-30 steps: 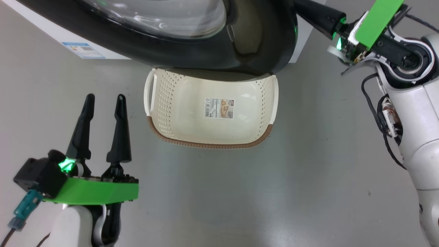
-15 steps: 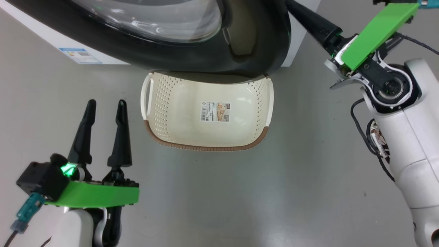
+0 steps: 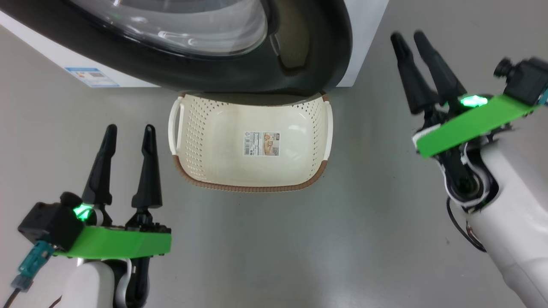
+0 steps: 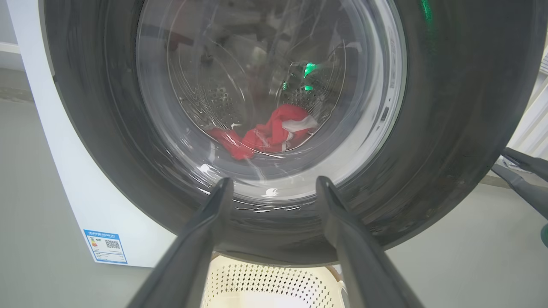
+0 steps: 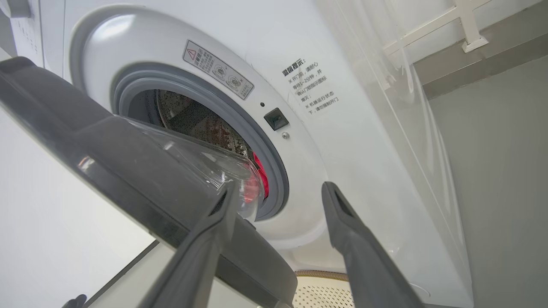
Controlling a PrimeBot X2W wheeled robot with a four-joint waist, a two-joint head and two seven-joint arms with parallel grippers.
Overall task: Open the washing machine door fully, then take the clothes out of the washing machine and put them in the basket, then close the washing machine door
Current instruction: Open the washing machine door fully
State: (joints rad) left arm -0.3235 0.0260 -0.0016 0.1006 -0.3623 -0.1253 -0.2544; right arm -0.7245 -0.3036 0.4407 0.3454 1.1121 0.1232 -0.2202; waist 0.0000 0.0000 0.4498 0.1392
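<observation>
Swinging the door (image 5: pixel 128 171) fully wide is, we judge, the step in hand. It stands partly ajar off the machine (image 5: pixel 342 128), with its free edge toward our right. Through its window the red clothes (image 4: pixel 267 132) show, low in the drum. The basket (image 3: pixel 248 188) sits empty on the floor (image 3: pixel 342 239), partly tucked under the door's black rim.

To do this well, we should slip the right pincer (image 3: pixel 407 36) behind the free edge and push outward along the hinge's arc. We should stay high enough not to knock the basket. The right pincer stands wide and holds nothing, beside the machine's corner. The left pincer (image 3: pixel 130 128) is also wide and empty, and hovers to the left of the basket.

A second ago the right pincer was up at the door's rim. It has since drawn back clear of the rim, and its fingers now point freely up the head view. The door looks no wider than before. The head view itself has shifted, so we put the basket's small drift down to the camera.
</observation>
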